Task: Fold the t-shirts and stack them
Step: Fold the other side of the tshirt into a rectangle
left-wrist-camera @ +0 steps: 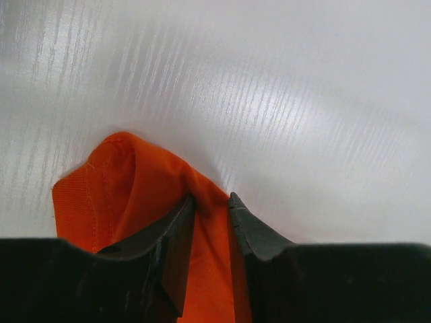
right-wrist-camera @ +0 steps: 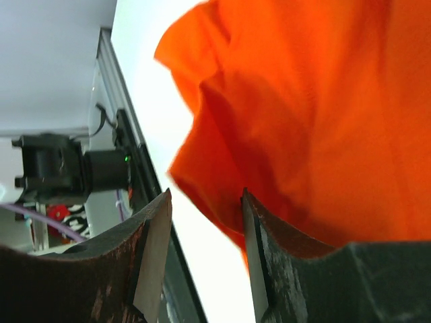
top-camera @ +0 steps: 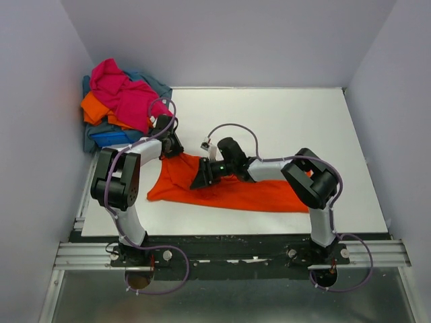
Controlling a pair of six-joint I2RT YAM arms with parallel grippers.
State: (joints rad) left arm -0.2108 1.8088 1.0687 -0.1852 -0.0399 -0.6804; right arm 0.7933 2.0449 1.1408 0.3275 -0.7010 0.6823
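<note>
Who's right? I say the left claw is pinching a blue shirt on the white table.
Not quite. The shirt in the left claw is orange, not blue, as the left wrist view shows. It is pinched on the white table, as you said.

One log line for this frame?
left gripper: shut on orange t-shirt edge | right gripper: open, at shirt | other t-shirts: heaped far left, unfolded

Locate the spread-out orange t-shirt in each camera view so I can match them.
Top external: orange t-shirt lies mid-table, toward the near edge.
Left wrist: lower left, a fold pinched in the left gripper.
Right wrist: fills the upper right.
Shared landmark: the white tabletop, seen in all three.
</note>
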